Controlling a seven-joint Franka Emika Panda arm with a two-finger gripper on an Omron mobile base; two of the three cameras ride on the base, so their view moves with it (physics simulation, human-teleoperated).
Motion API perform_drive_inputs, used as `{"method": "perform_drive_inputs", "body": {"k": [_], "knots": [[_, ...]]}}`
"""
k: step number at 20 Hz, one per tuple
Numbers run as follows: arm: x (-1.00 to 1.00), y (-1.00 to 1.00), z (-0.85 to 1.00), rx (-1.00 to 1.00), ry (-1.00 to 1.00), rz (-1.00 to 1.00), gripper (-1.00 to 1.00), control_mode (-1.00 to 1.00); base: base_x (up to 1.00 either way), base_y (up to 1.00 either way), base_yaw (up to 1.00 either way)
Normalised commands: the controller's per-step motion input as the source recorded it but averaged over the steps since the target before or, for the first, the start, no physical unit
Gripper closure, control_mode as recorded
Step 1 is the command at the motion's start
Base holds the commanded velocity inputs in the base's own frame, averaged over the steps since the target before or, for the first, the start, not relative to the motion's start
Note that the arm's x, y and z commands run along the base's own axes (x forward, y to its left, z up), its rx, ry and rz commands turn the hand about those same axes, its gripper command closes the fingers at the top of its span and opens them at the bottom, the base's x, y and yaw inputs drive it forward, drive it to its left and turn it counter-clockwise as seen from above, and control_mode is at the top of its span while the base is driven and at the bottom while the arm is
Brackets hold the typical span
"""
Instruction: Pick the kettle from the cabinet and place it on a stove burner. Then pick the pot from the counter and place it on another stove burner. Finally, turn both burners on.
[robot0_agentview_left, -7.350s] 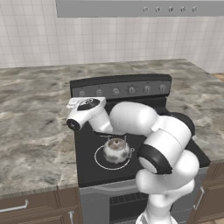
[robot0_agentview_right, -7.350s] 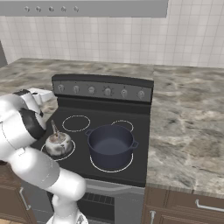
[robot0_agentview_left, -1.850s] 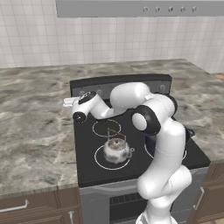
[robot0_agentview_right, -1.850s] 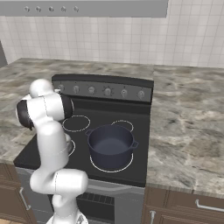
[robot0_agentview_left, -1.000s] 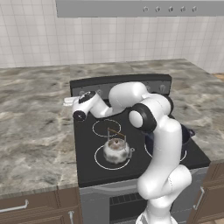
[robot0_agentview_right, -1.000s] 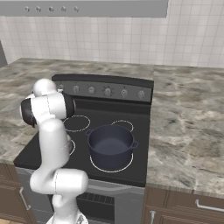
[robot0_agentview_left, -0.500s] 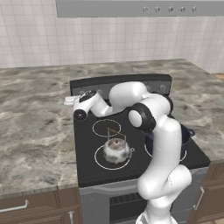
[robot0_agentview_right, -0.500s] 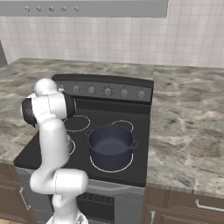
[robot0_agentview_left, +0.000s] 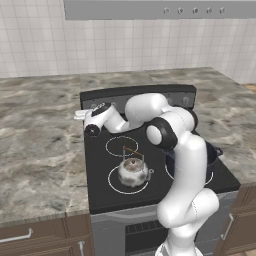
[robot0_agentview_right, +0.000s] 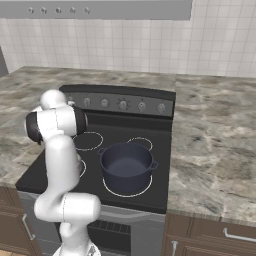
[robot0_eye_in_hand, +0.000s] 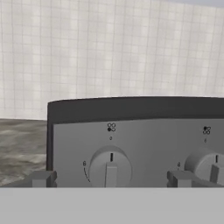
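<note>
My hand (robot0_eye_in_hand: 109, 178) was spread wide, grasping nothing, its two grey fingertips (robot0_eye_in_hand: 42, 178) straddling the leftmost round grey knob (robot0_eye_in_hand: 110, 166) on the black stove's back panel (robot0_agentview_left: 137, 95); second knob (robot0_eye_in_hand: 205, 165) just to its right. Small round silvery metal kettle (robot0_agentview_left: 132, 170) sat on the front-left burner. Wide dark blue-grey pot (robot0_agentview_right: 125, 166) sat on the front-right burner, well apart from the kettle. Mottled grey-brown stone countertop (robot0_agentview_left: 40, 130) flanked the stove both sides. White tiled wall (robot0_eye_in_hand: 109, 48) behind.
</note>
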Motion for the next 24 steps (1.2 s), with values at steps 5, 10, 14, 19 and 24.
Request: {"method": "perform_drive_inputs", "body": {"k": [5,10,14,19,24], "knots": [[0.12,0.0,-0.04,0.0,0.0,0.0,-1.0,-1.0,0.0,0.0,0.0],[0.13,0.0,-0.04,0.0,0.0,0.0,-1.0,-1.0,0.0,0.0,0.0],[0.03,0.0,-0.1,0.0,0.0,0.0,-1.0,-1.0,0.0,0.0,0.0],[0.01,0.0,-0.1,0.0,0.0,0.0,-1.0,-1.0,0.0,0.0,0.0],[0.09,-0.01,-0.01,0.01,0.0,0.01,-1.0,-1.0,0.0,0.0,0.0]]}}
